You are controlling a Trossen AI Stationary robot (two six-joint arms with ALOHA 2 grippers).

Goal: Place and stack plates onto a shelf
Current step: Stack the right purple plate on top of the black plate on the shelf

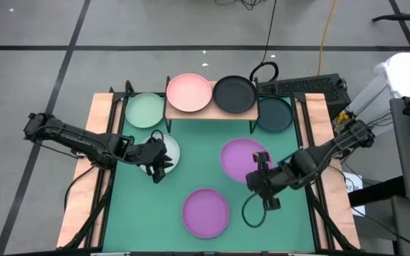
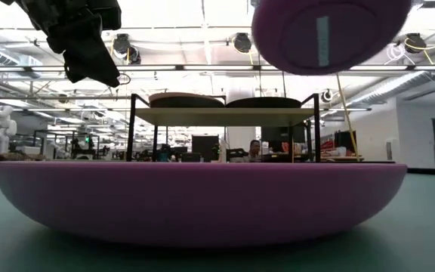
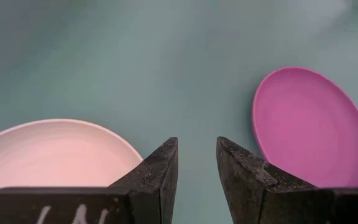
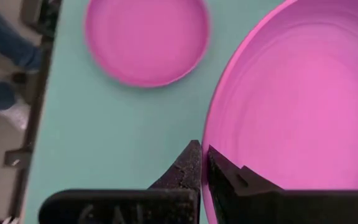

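Left gripper (image 1: 159, 165) is held over the pale white-blue round plate (image 1: 171, 151), fingers slightly parted, empty. Pink plate (image 1: 188, 93) and black plate (image 1: 234, 94) are seen on the light-wood shelf (image 1: 173, 112). Right gripper (image 1: 257, 178) is closed on the rim of a purple matte plate (image 1: 245, 158), lifted off the bench (image 1: 205, 146). A second purple plate (image 1: 206, 212) lies near.

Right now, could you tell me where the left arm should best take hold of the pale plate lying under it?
Probably by its low rim, on the edge nearest the left tool, which hovers open over that side. The pale plate lies flat on the mat, so only the raised rim gives the fingers something to close on, one inside, one outside, coming down from above.
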